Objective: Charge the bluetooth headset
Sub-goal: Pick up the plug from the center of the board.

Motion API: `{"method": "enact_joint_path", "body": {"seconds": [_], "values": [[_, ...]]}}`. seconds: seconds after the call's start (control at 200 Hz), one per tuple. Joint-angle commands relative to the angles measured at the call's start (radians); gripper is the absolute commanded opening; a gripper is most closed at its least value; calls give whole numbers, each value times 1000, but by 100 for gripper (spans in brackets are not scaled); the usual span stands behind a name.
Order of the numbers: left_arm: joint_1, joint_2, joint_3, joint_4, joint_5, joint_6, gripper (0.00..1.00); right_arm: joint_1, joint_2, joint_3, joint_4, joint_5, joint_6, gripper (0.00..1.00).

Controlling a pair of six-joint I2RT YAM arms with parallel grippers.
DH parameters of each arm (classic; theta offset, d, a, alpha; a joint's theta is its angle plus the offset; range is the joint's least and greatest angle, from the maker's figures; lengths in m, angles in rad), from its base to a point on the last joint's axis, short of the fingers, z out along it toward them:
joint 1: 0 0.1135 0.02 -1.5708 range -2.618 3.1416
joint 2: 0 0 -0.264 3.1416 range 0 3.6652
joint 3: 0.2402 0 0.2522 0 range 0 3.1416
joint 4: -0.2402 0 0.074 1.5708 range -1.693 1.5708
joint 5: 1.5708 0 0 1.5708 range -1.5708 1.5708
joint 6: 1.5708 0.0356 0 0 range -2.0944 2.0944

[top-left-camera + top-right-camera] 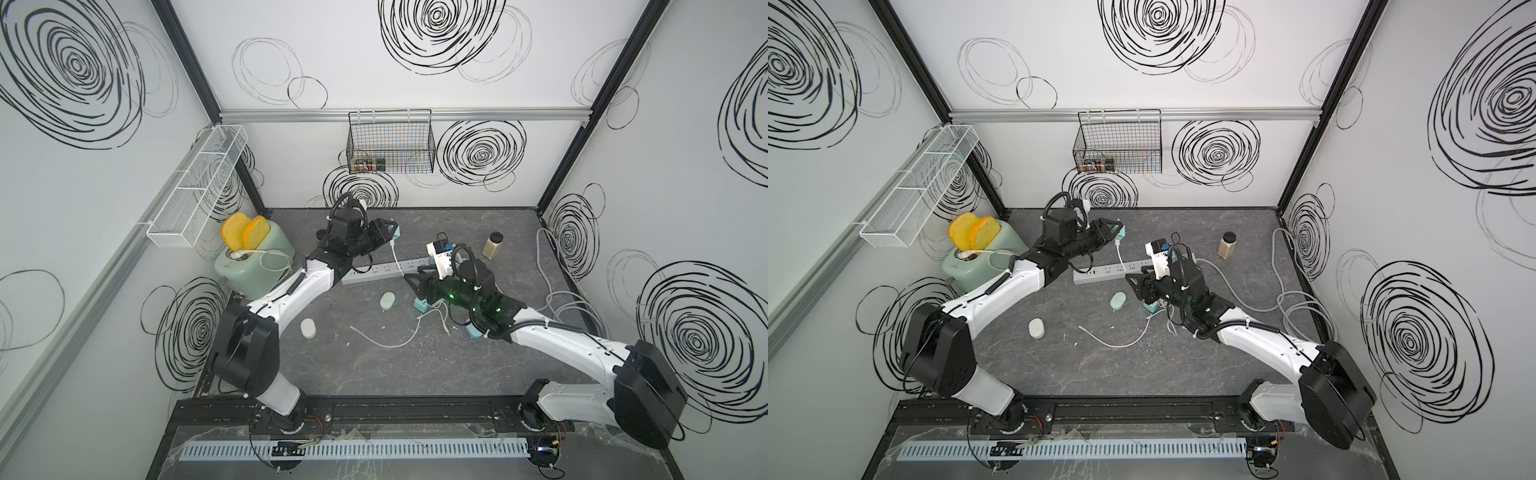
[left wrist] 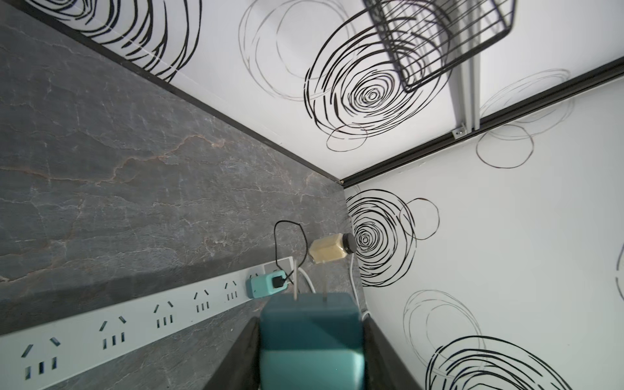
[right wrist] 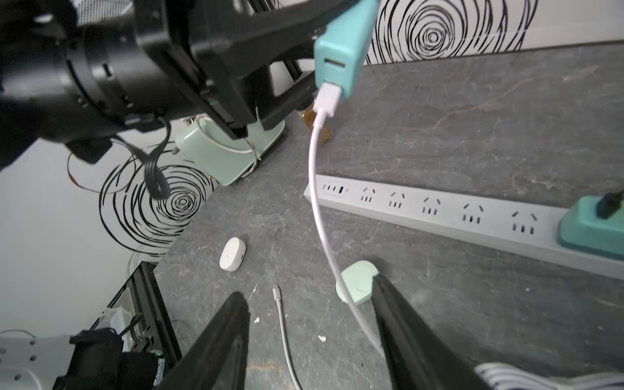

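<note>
The left gripper [image 1: 391, 234] has its jaws closed on a teal charger plug [image 3: 341, 50] and holds it in the air, just on the back-wall side of the grey power strip [image 3: 439, 216], with the metal pins free. A white cable [image 3: 315, 189] is inserted in this plug and hangs down across the strip. On the side of the strip toward the arm bases, the mint-green headset case [image 3: 356, 282] lies on the table near the strip, and the white headset case [image 3: 232, 254] lies farther from it. The right gripper [image 3: 307, 288] hovers well above the table with its jaws apart and nothing between them; its fingers are well above the mint-green case and do not touch it. A second teal plug [image 3: 587, 229] sits in one end of the strip.
</note>
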Motion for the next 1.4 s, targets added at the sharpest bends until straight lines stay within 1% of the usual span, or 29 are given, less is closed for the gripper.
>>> {"method": "enact_joint_path", "body": {"seconds": [0.0, 0.215, 0.325, 0.48, 0.835, 0.991, 1.186, 1.221, 1.241, 1.326, 1.396], "values": [[-12, -57, -38, 47, -42, -39, 29, 10, 32, 73, 36, 69, 22, 61], [-37, -99, -81, 77, -49, -78, 28, 32, 92, 117, 98, 99, 20, 61], [-45, -117, -102, 95, -50, -97, 27, 43, 105, 117, 155, 120, 16, 63], [-52, -142, -133, 125, -32, -132, 27, 50, 139, 154, 160, 151, 11, 63], [-64, -194, -176, 150, 10, -178, 27, 56, 219, 210, 194, 172, 23, 57], [-64, -204, -192, 166, 53, -205, 27, 57, 241, 214, 227, 184, 12, 50], [-67, -212, -215, 181, 73, -224, 27, 63, 254, 214, 261, 228, -19, 48], [-69, -213, -218, 184, 74, -226, 27, 65, 256, 213, 270, 234, -25, 47], [-70, -213, -220, 185, 74, -228, 27, 65, 256, 213, 274, 235, -32, 44], [-71, -213, -231, 201, 77, -242, 27, 68, 264, 222, 265, 251, -44, 28], [-69, -210, -233, 208, 78, -245, 27, 70, 263, 220, 257, 264, -51, 23]]}}
